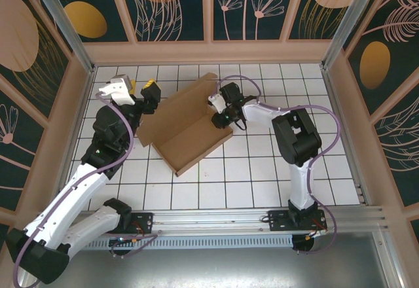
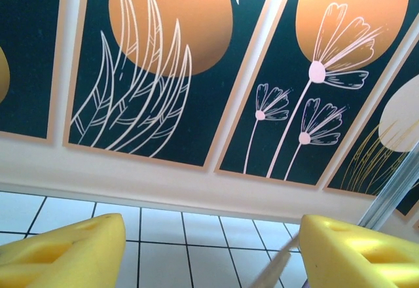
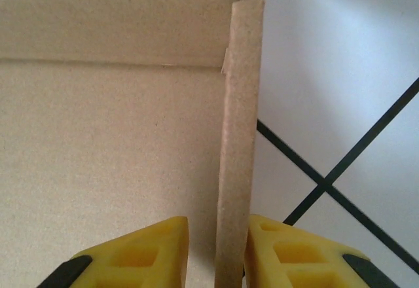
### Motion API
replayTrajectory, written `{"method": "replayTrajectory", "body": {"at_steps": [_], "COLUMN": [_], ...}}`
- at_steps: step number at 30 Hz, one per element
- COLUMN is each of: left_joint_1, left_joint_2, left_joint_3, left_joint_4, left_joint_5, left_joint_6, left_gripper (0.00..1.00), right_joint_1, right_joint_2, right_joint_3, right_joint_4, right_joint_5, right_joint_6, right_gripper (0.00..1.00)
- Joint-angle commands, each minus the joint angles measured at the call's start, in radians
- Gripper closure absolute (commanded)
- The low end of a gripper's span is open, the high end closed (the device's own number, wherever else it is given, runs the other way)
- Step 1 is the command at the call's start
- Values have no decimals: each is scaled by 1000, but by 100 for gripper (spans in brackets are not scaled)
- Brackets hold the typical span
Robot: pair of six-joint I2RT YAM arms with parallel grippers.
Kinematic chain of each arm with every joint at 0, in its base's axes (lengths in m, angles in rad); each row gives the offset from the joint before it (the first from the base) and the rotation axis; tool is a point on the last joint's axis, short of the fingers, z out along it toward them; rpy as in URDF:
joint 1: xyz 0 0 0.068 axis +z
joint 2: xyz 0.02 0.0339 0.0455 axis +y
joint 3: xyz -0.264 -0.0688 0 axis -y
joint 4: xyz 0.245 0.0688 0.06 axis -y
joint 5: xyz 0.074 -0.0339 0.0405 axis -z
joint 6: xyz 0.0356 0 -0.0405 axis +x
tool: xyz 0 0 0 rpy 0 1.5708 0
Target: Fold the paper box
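- Top external view: the paper box (image 1: 177, 121) lies at the middle of the white tiled table (image 1: 262, 170), somewhat toward the far edge. It is turned so its corners point at the table's edges.
- It is brown cardboard, part folded, with one long crease running across it.
- The right tool (image 1: 216, 108) sits at the box's right-hand edge, its arm reaching in from the right side of the table.
- The left tool (image 1: 129, 90) is raised just beside the box's left corner, toward the table's far left corner. Its jaws are spread wide with nothing between them.
- Left wrist view: the left tool (image 2: 213, 235) points at the patterned back wall (image 2: 163, 72). Its yellow fingers (image 2: 72, 249) stand far apart at the bottom corners, with bare table tiles (image 2: 196, 235) between them.
- Right wrist view: the right tool (image 3: 216, 235) straddles an upright flap (image 3: 239, 105) of the paper box (image 3: 98, 157).
- Its jaws are narrow: the yellow finger (image 3: 294, 255) on the table side rests against the flap, while the finger on the box's inner side stands just clear of it.
- The box's flat inner panel lies on one side of the flap and the table (image 3: 340, 72) with its dark grid lines on the other.
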State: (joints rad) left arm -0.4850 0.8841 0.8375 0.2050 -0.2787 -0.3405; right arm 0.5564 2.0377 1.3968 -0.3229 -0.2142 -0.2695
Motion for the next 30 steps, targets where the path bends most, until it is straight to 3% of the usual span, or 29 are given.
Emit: {"method": "replayTrajectory", "body": {"at_steps": [1, 10, 20, 25, 30], "left_joint_1": [-11, -21, -32, -39, -45], "left_joint_2": [-23, -40, -57, -65, -63], "left_joint_3": [-10, -15, -23, -26, -25], "left_joint_4": [25, 26, 33, 33, 35], "left_joint_5": [-28, -52, -75, -89, -91], "left_joint_6": [25, 36, 44, 51, 54], "left_gripper": [30, 29, 29, 28, 28], "right_joint_1": [-4, -4, -1, 48, 102], "right_joint_2": [22, 95, 147, 135, 103], "right_joint_3": [68, 117, 187, 199, 171], "right_joint_4": [-94, -137, -162, -196, -194], "right_joint_5": [-4, 121, 166, 378, 657], "right_joint_6": [14, -12, -11, -39, -57], "right_gripper": [73, 83, 93, 100, 100]}}
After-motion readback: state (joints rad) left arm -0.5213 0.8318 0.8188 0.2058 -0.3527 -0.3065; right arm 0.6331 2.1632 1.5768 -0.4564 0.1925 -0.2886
